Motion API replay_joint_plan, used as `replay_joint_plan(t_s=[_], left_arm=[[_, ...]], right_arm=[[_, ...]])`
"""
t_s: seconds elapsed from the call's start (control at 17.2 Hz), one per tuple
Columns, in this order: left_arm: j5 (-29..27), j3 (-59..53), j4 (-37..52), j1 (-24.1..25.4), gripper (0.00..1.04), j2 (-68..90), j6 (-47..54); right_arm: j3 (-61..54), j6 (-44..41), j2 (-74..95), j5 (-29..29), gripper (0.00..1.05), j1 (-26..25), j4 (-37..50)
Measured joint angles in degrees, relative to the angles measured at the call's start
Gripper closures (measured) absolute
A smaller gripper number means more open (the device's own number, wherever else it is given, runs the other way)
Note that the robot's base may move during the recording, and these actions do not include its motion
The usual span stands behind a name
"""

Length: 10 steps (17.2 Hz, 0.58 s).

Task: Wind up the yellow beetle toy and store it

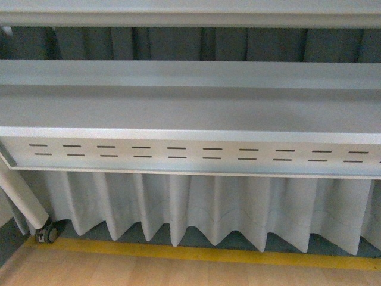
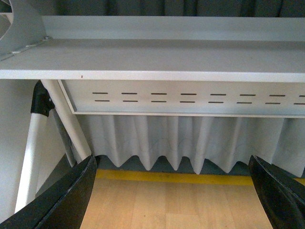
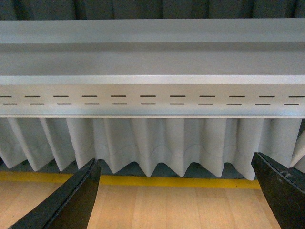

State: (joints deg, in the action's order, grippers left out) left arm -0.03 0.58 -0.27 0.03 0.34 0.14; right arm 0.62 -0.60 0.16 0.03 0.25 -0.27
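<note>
The yellow beetle toy is out of view in all three views. My left gripper [image 2: 174, 191] is open and empty, its two black fingers [image 2: 62, 200] wide apart above the wooden floor. My right gripper [image 3: 176, 191] is open and empty too, its black fingers [image 3: 71, 200] spread over the same kind of floor. Neither arm shows in the front view.
A grey metal shelf [image 1: 190, 107] with a slotted front panel [image 1: 190, 154] spans the front view; it also shows in the left wrist view [image 2: 167, 59] and the right wrist view [image 3: 152, 57]. A white pleated curtain [image 1: 208, 208] hangs below it. A yellow floor line [image 1: 208, 255], wooden floor and a castor leg [image 1: 46, 233] lie beneath.
</note>
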Motion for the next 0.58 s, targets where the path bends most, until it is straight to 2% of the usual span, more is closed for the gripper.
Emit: replay_joint_plan(t_s=[0.58], left_arm=[[0.0,0.0,0.0,0.0,0.07,0.0,0.0]], right_arm=[[0.0,0.0,0.0,0.0,0.07,0.0,0.0]])
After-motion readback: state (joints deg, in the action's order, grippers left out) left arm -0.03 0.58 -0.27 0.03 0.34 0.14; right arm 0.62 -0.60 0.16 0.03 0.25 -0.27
